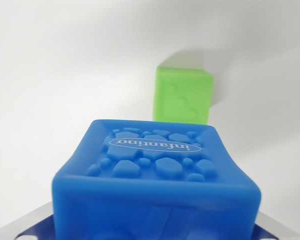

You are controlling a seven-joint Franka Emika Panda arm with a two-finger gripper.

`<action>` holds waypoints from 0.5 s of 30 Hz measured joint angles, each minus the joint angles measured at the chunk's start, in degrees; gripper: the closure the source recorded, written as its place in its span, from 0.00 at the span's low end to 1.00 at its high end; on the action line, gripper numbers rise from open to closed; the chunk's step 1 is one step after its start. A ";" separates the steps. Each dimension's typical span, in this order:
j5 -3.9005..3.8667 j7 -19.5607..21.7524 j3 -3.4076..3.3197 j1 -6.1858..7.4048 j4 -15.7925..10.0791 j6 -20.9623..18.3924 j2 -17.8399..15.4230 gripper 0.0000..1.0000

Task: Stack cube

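White, bare tabletop (50, 75) throughout, soft shadows only. Nearest, at 6 o'clock: blue cube (155, 175), huge in wrist view, filled lower half of picture. Soft rubbery look, rounded edges, near face blurred. Upper face showed raised pebble relief and oval logo reading "infantino", seen upside down. Flanked at 7 and 5 o'clock by grey metal finger parts (32, 220) at bottom corners, blue reflections on them. Gripper (155, 235) mostly hidden behind the cube; fingers sat tight against both cube sides, so apparently clamped on blue cube, contact itself not clearly visible. Whether cube was lifted or resting on table: could not tell. Farther, at 12 to 1 o'clock from blue cube: green cube (182, 95), upright on tabletop, slightly out of focus, faint raised shapes on facing side. Lower edge hidden behind blue cube's far rim. Apart from blue cube, not stacked. Cast grey shadow toward 2 o'clock. Beyond it, plain white only.
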 joint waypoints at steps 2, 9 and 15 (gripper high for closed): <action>0.01 -0.14 -0.05 -0.19 -0.10 -0.07 -0.18 1.00; 0.03 -0.79 -0.24 -1.24 -0.41 -0.59 -1.03 1.00; 0.05 -1.29 -0.42 -1.94 -0.53 -0.93 -1.46 1.00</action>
